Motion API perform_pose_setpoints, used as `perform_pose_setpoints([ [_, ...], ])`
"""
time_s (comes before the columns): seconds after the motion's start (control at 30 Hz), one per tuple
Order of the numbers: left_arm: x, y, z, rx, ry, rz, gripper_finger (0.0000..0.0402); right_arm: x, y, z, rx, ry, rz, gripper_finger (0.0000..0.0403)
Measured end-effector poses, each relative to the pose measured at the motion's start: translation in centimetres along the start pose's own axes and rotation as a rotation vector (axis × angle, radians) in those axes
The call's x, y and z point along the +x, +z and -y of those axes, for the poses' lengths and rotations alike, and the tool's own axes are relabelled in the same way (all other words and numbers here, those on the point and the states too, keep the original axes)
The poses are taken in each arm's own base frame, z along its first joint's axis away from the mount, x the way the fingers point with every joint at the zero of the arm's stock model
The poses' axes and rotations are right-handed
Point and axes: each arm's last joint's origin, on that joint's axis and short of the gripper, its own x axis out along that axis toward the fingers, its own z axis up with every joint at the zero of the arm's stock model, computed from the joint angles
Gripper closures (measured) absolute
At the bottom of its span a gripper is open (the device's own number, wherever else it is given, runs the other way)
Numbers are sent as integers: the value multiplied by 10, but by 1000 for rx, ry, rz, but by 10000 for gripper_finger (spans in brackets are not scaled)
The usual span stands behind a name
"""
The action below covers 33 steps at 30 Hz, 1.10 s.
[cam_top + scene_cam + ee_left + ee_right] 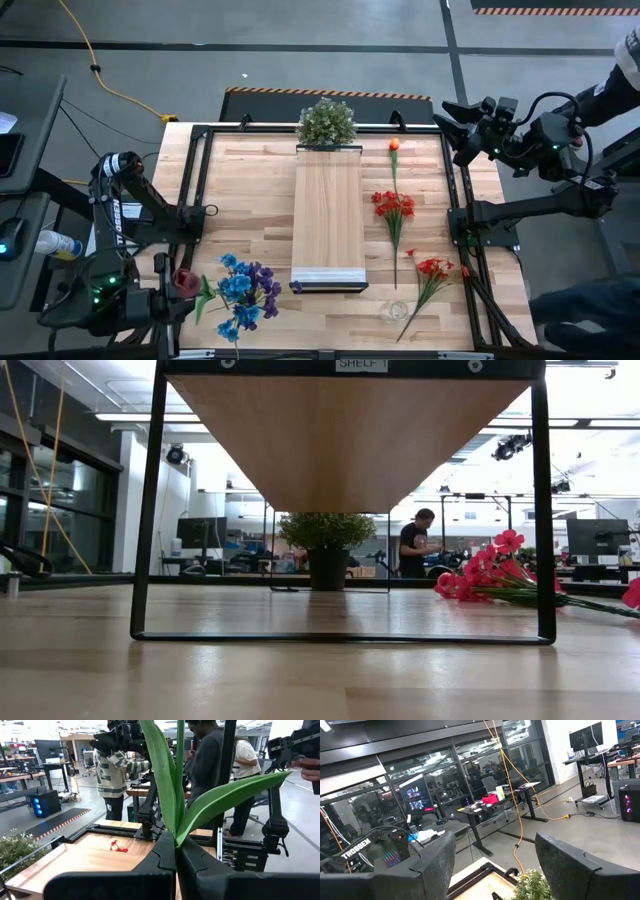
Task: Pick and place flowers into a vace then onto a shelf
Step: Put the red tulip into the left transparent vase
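Left gripper clamped on a dark red flower at the table's 8 o'clock corner; right gripper open off the 2 o'clock corner

The butcher-block table [240, 190] carries the shelf [328, 215] at its centre, tagged "SHELF 1" in the low view; the right wrist view reads "TROSSEN" on the left arm. A bushy green plant [326, 121] stands at the shelf's 12 o'clock end. Blue and purple flowers [243, 290] lie at 7 o'clock, red and orange flowers [395, 208] at 1 to 4 o'clock. The left gripper [178, 285] pinches the dark red flower [186, 281] by its stem; the right gripper [452, 120] holds nothing
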Motion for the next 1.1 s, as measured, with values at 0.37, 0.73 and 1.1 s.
perform_pose_setpoints([
  [0.37,0,-16,8,-12,0,0,372,0,0,0,0,0,1,141],
  [0.73,0,-33,8,-8,1,0,372,0,0,0,43,4,-1,141],
  [1.1,0,-50,2,34,0,0,372,0,0,0,48,7,-2,141],
])
